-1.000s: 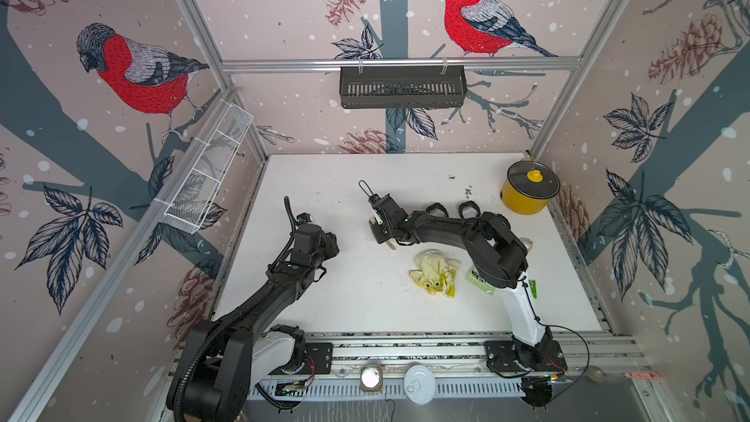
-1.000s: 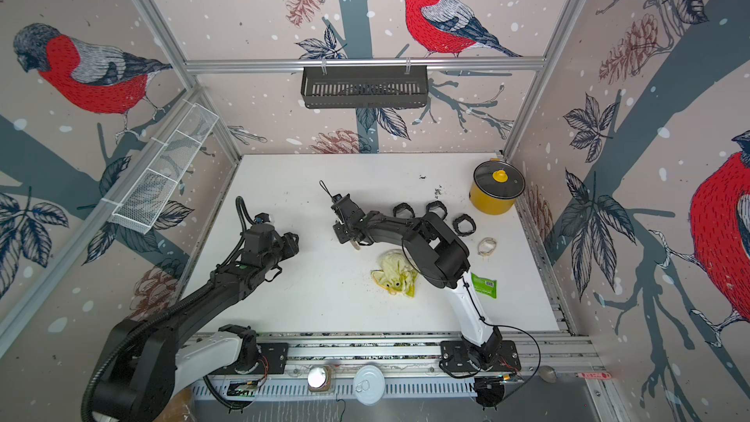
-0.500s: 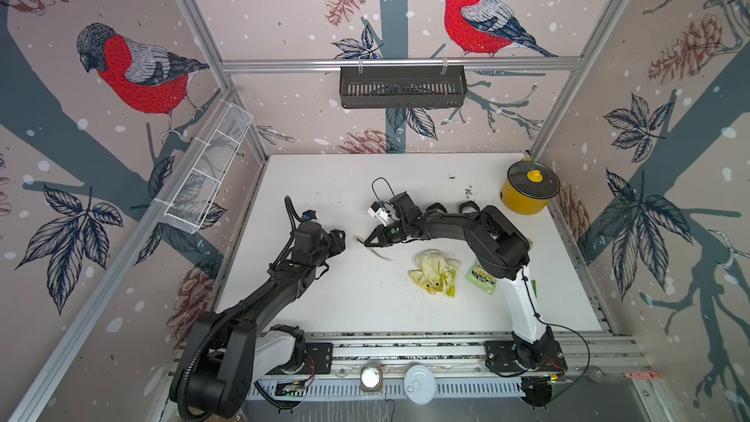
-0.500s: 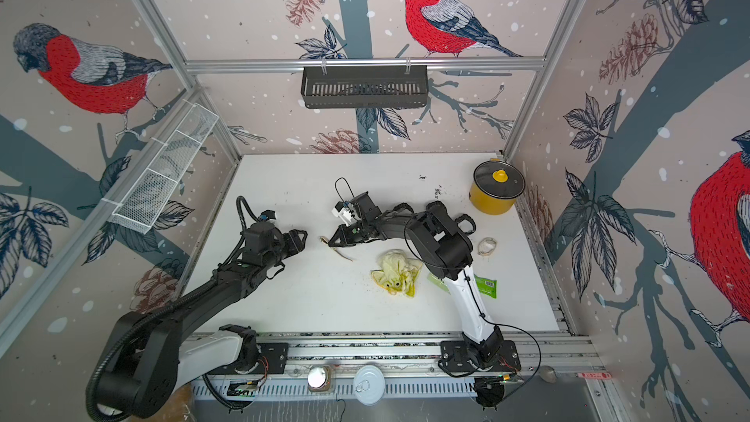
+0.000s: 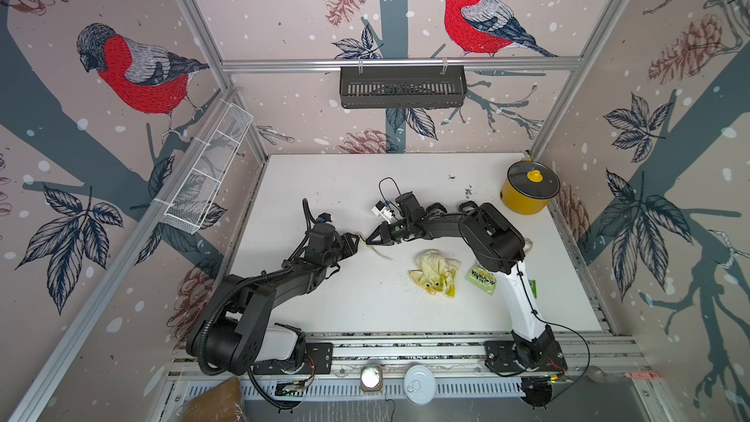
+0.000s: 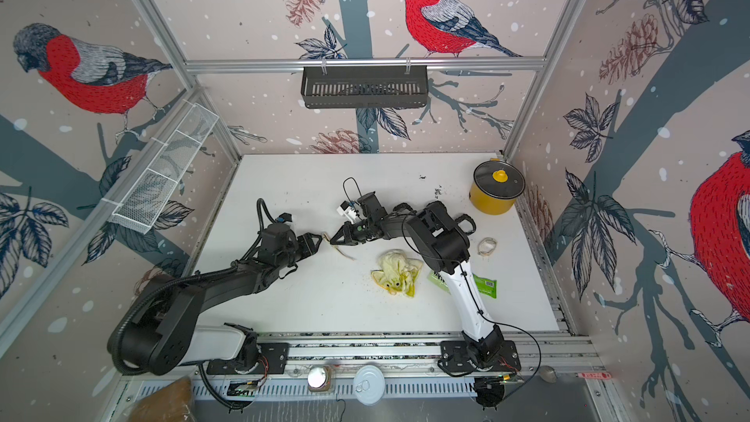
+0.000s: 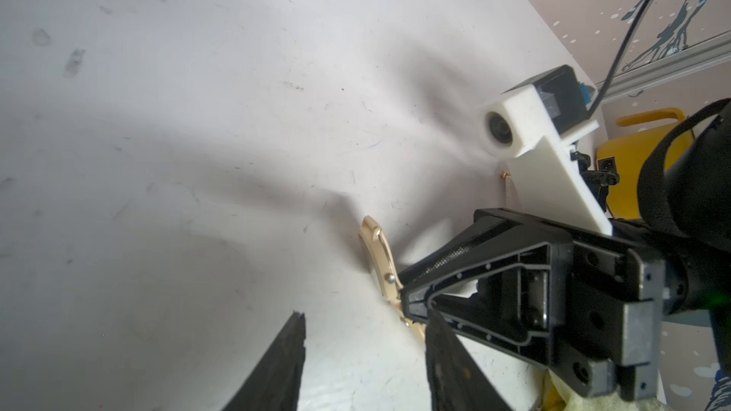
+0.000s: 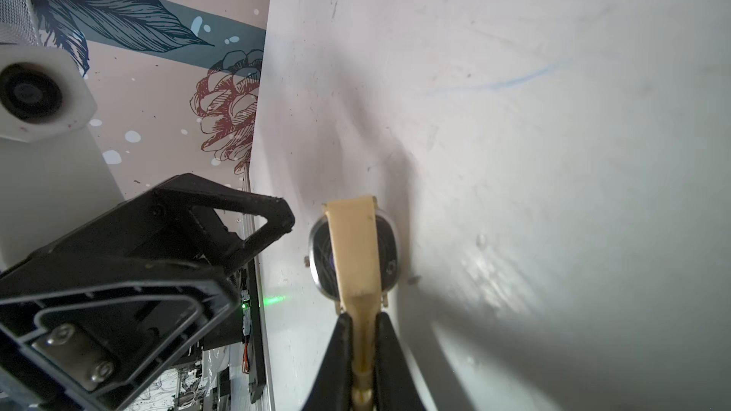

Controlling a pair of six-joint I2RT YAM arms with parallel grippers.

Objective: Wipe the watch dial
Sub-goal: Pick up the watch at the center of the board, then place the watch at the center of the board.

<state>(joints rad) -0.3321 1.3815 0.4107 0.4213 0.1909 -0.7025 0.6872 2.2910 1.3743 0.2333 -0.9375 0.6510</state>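
In both top views your counter carried the yellow pot at its 2 o'clock corner and the crumpled yellow cloth at 4 o'clock of the middle. Your right claw was pinched narrow on the tan strap of the watch, which sat just at 9 o'clock of the counter's middle, with the strap lying across its dark case. Your left claw stood at 9 o'clock of the watch, jaws apart, gripping nothing.
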